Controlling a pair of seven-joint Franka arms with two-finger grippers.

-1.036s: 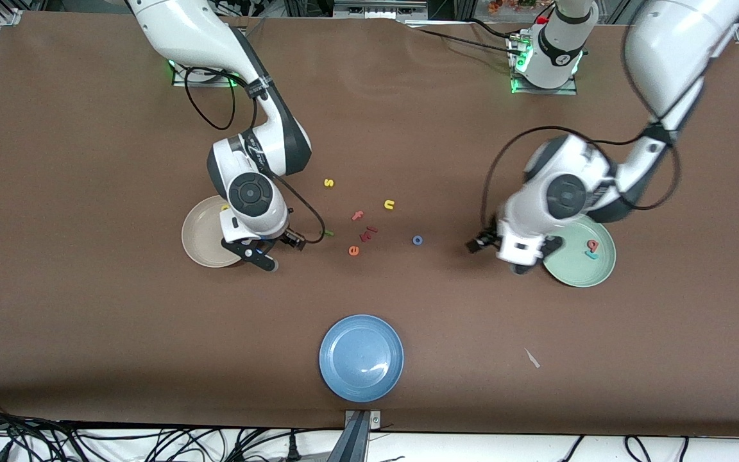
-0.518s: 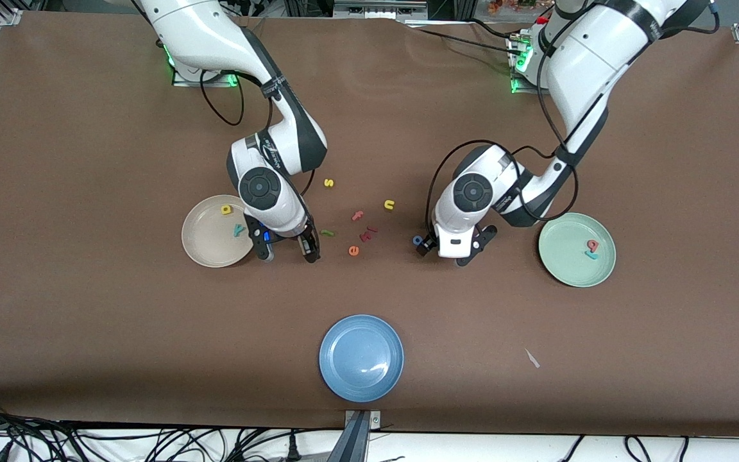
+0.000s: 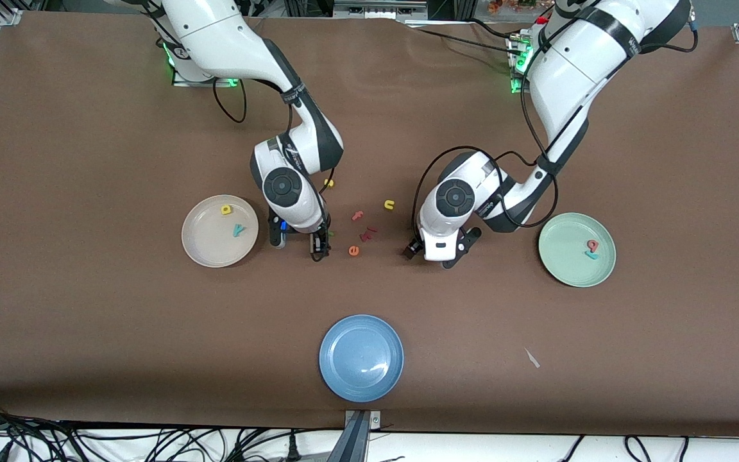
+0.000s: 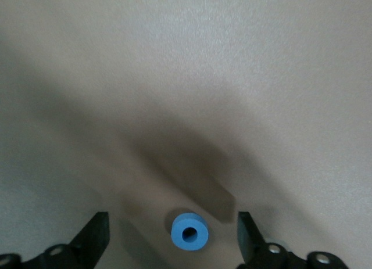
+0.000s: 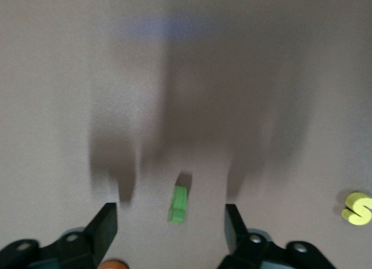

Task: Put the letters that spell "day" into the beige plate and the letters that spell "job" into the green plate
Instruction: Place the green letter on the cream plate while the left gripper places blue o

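Left gripper [image 4: 172,237] open wide around the blue o [image 4: 189,233] on the table [image 3: 87,321]. Right gripper [image 5: 171,222] open around the green a [image 5: 178,204], empty. Yellow d [image 3: 226,209] and teal y [image 3: 238,229] in the beige plate [image 3: 203,253]; red b [image 3: 593,244] and teal j [image 3: 591,255] in the green plate [image 3: 568,273].

Readable text: no printed labels, brand names or numbers legible in any view.

The only characters are the foam letters themselves. On the beige plate [image 3: 197,250]: yellow d [image 3: 226,209], teal y [image 3: 238,229]. On the green plate [image 3: 562,269]: red b [image 3: 593,244], teal j [image 3: 591,255]. Loose on the desk [image 3: 87,321]: yellow s [image 3: 328,183], yellow n [image 3: 389,205], pink-red f [image 3: 358,215], orange e [image 3: 353,251]. The blue o [image 4: 189,230] shows in the left wrist view.
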